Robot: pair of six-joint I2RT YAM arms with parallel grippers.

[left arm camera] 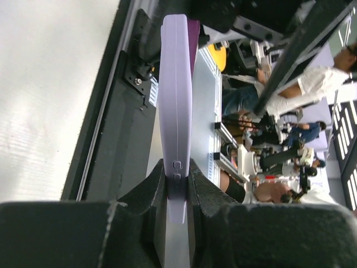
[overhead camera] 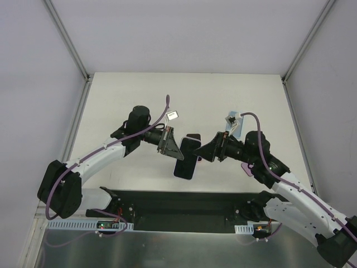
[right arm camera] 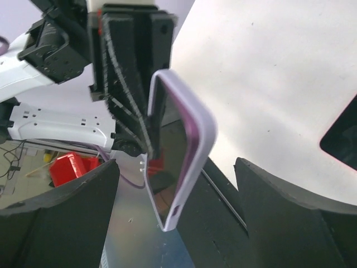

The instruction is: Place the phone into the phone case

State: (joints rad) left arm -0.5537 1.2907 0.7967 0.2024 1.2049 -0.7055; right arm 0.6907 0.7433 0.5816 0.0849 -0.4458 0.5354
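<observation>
Count: one phone case point(left arm camera: 175, 84), one phone point(overhead camera: 184, 167), two grippers. Left gripper point(left arm camera: 177, 174) is clamped on the lavender case's end, holding it edge-up above the table point(overhead camera: 128, 100). Right gripper point(right arm camera: 175, 187) is spread wide, its fingers either side of the case without touching. The dark phone lies flat on the table, just beside the case.

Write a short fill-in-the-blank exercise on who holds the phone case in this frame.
1. The lavender plastic phone case is clamped by the ___ arm's hand.
2. The right hand has its fingers ___, on either side of the case without gripping it.
3. The inner rim of the case is coloured ___.
Missing words: left (the left hand); open; purple.
</observation>
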